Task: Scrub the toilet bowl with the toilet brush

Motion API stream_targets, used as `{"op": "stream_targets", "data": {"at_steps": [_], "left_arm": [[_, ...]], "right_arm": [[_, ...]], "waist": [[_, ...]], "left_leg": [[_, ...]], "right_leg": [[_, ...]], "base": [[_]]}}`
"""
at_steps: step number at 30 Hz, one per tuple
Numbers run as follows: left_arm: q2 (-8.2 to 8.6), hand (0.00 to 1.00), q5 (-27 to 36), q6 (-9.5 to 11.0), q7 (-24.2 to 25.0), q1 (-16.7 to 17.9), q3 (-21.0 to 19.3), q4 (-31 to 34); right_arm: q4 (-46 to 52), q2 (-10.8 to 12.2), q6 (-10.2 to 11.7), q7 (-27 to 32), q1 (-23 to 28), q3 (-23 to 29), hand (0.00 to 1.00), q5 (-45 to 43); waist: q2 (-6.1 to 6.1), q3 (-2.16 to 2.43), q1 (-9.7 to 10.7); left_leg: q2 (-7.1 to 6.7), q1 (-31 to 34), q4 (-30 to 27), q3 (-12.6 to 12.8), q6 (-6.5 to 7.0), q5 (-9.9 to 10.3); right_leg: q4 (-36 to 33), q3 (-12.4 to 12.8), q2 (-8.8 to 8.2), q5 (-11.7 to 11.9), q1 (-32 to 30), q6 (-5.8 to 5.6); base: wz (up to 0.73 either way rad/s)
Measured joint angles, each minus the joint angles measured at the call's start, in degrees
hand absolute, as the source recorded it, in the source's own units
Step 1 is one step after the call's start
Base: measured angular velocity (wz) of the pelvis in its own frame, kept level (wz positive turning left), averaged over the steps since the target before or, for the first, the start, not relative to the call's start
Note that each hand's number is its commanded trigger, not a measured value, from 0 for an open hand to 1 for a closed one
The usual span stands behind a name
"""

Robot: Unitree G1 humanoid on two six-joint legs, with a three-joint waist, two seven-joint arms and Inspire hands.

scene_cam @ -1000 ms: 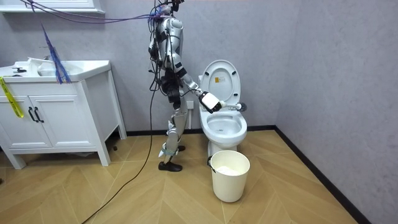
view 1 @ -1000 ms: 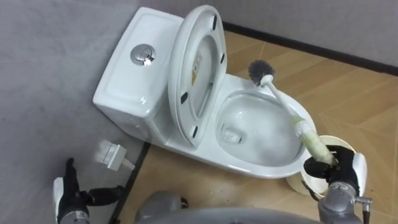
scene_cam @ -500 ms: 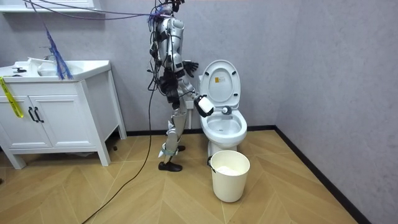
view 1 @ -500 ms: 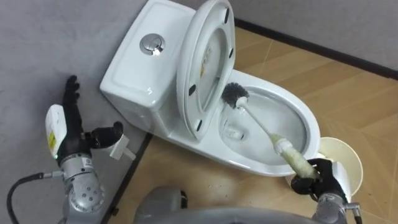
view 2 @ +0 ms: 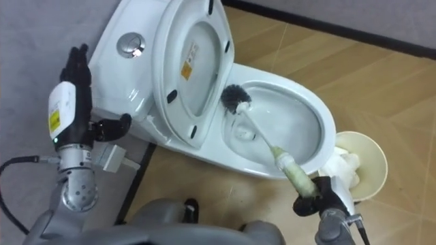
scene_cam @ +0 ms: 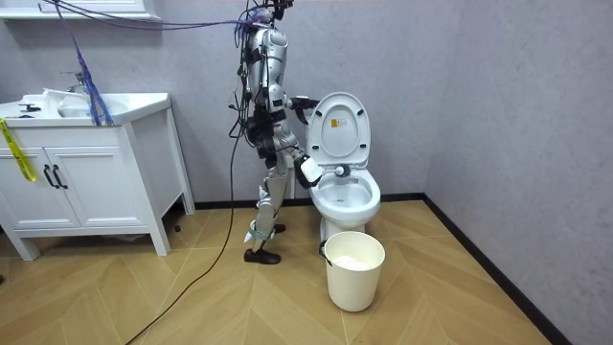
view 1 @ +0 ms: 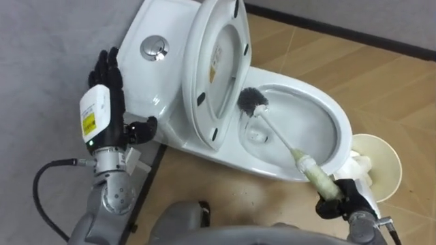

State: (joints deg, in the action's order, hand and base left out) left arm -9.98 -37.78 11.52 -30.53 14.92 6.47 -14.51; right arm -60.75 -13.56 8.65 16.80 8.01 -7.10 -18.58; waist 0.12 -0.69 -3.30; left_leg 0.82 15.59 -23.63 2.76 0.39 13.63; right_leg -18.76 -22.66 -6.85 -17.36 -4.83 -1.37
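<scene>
the toilet (view 1: 338,122) stood with its seat (view 1: 211,68) raised. the brush (view 1: 279,139), whose head had hung past the far rim a second earlier, now had its bristles inside the bowl at the back, so scrubbing looked under way. the right hand (view 1: 338,203) stayed clenched round the handle's end, while the left hand (view 1: 105,88) had risen beside the tank, fingers straight.

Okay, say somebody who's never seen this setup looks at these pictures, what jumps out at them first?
The white toilet with its seat raised draws the eye, a toilet brush slanting into the bowl with its dark bristle head at the back. The right hand grips the brush's handle at the near rim, while the left hand is held up open beside the tank. A white bin stands just in front.
</scene>
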Motion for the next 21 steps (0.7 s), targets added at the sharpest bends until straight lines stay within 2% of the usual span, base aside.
{"op": "stream_targets", "data": {"at_steps": [2, 6, 11, 13, 15, 17, 21], "left_arm": [[-0.20, 0.00, 0.01, -0.15, 0.21, -0.05, 1.05, -0.81], [-0.18, 0.00, 0.08, -0.49, 1.18, -0.75, 3.47, -2.72], [-0.42, 0.00, 0.07, 0.26, 0.53, -0.96, 3.86, -4.38], [-0.79, 0.00, 0.09, 0.59, -0.07, -1.12, 4.05, -4.78], [-1.86, 0.00, 1.09, 0.70, -0.18, -1.67, 4.68, -5.05], [-2.54, 0.00, 2.21, 1.25, -0.29, -2.48, 5.13, -5.40], [-2.48, 0.00, 2.23, 1.83, -0.24, -5.20, 5.36, -6.94]], "right_arm": [[0.00, -0.03, -0.05, -0.17, -0.04, -0.04, 1.00, -1.24], [0.17, -0.02, -1.49, -0.51, -0.14, -0.67, 1.00, -2.14], [0.04, -0.04, -3.16, -0.35, -0.42, -0.65, 1.00, -3.13], [0.04, -0.04, -4.33, -0.30, -1.08, -0.84, 1.00, -4.63], [0.26, -0.23, -5.03, 0.57, -1.69, -1.21, 1.00, -5.64], [0.41, -0.69, -5.04, 1.61, -2.56, -1.82, 1.00, -5.98], [-1.65, -1.31, -5.12, 2.11, -6.89, -2.19, 1.00, -3.22]], "waist": [[-0.12, -0.06, 0.18], [-0.12, -0.05, 0.96], [-0.21, -0.10, 1.26], [-0.20, -0.10, 1.16], [-0.19, -0.10, 1.14], [-0.20, -0.12, 1.05], [-0.08, -0.14, 0.33]], "left_leg": [[0.19, 0.37, -0.01, 0.55, 0.00, 0.00], [0.38, 1.77, -0.01, 1.47, 0.00, 0.00], [0.35, 3.63, -0.40, 1.77, 0.03, 0.00], [0.36, 4.39, -0.65, 1.85, 0.16, -0.08], [0.43, 5.59, -1.30, 2.09, 0.32, -0.17], [0.43, 6.69, -1.90, 2.53, 0.55, -0.30], [-0.19, 9.06, -2.57, 2.62, 1.50, -0.98]], "right_leg": [[-0.07, 0.65, 0.08, 0.02, -0.44, 0.00], [-1.07, 1.55, 0.10, 0.04, -2.60, 0.03], [-3.35, 2.48, -0.12, 0.03, -5.54, 0.04], [-4.77, 2.82, -0.36, 0.01, -6.99, 0.04], [-6.31, 2.70, -0.99, 0.00, -8.65, 0.04], [-7.44, 2.75, -1.16, -0.06, -10.08, 0.09], [-8.41, 2.71, -2.13, -0.28, -12.55, 0.36]], "base": [[-0.22], [-0.10], [-0.06], [-0.09], [-0.08], [-0.08], [-0.01]]}}
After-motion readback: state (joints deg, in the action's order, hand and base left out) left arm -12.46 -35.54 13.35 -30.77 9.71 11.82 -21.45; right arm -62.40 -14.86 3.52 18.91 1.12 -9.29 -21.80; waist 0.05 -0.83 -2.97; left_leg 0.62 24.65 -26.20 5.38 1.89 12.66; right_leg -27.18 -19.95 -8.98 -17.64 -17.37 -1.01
